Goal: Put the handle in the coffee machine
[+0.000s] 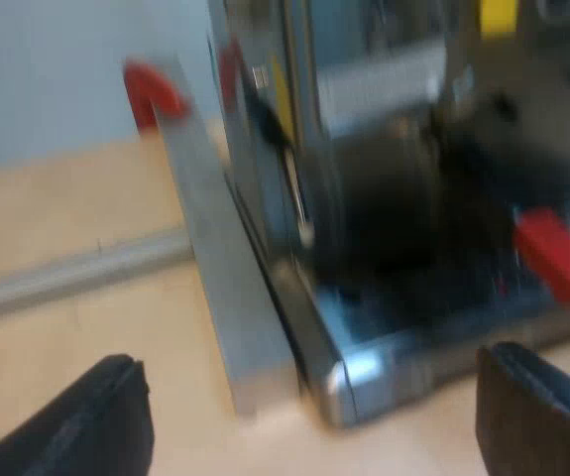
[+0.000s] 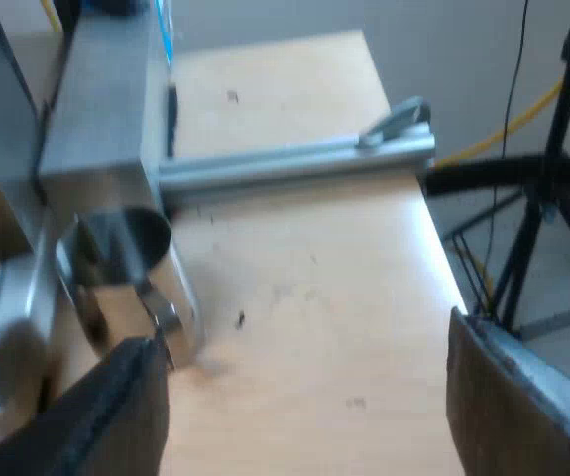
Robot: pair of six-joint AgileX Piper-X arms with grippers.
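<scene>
Handle: red end (image 1: 557, 253) shows at the front of the coffee machine (image 1: 364, 99), with the dark grip running back under the brew head. It is too blurred to tell whether it is twisted fully home.
Left claw (image 1: 314, 426): fingers are spread wide with nothing between them. It is low over the wooden table (image 1: 86, 337), facing the machine's base corner (image 1: 349, 382), near it but not touching.
Right claw (image 2: 304, 407): also spread wide and empty, over bare table, with one finger just beside a shiny metal jug (image 2: 126, 288).
Surroundings: a metal rail (image 2: 294, 164) crosses the table beyond the jug and meets a grey box (image 2: 106, 119). A black stand (image 2: 552, 178) rises past the table edge. A second red shape (image 1: 151, 94) sits behind the machine's side panel, and what it is cannot be told.
Stage: judged near done, as the handle looks seated and both claws are off it.
Risk, handle: if it only rests in the head and is not locked, a bump could make it sag or drop out.
Risk, left claw: a forward move at this height would drive a finger into the base corner and shove the machine.
Risk, right claw: a sideways sweep would tip the jug, which stands close to the finger.
</scene>
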